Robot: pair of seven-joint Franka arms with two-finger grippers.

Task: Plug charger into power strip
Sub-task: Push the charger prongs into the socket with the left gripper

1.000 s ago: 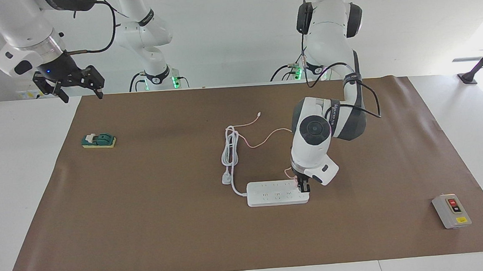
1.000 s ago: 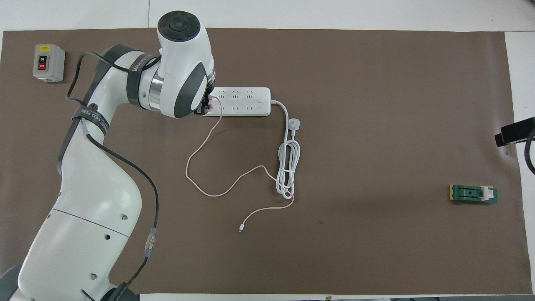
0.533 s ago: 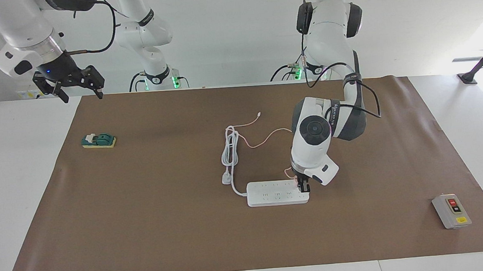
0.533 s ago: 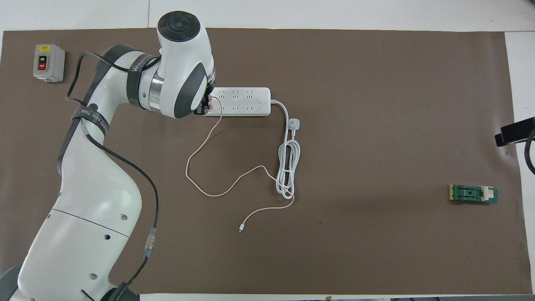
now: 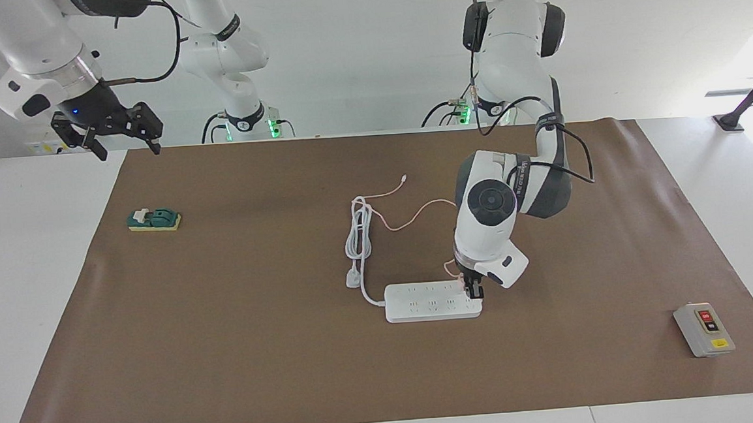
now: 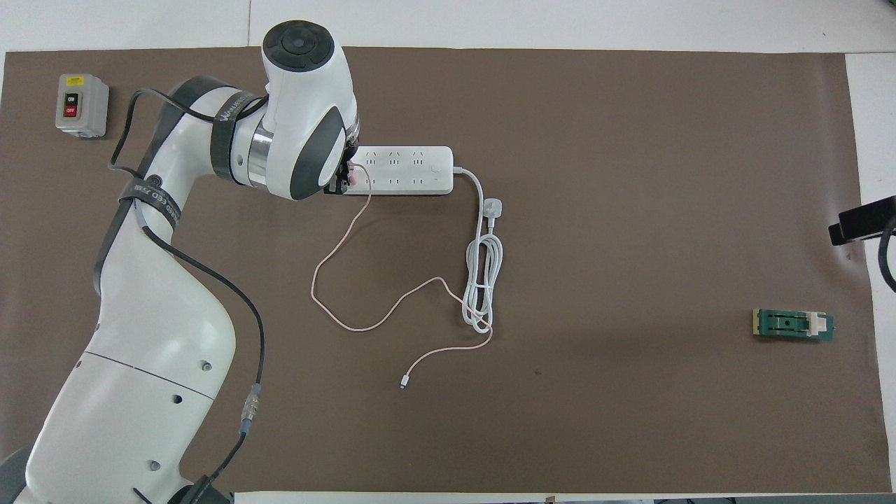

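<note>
- The left gripper (image 5: 473,290) stands straight down on the end of the power strip (image 5: 432,301) toward the left arm's end of the table, clamped on the charger (image 6: 352,174), which is mostly hidden between the fingers; upright suits pushing prongs into a socket
- The charger looks seated or nearly seated, though the fingers hide the joint
- Its pink cable (image 6: 350,280) trails loose toward the robots, so nothing tugs the plug sideways
- The right gripper (image 5: 120,132) waits high over the table's edge at its own arm's end, jaws spread, holding nothing
</note>
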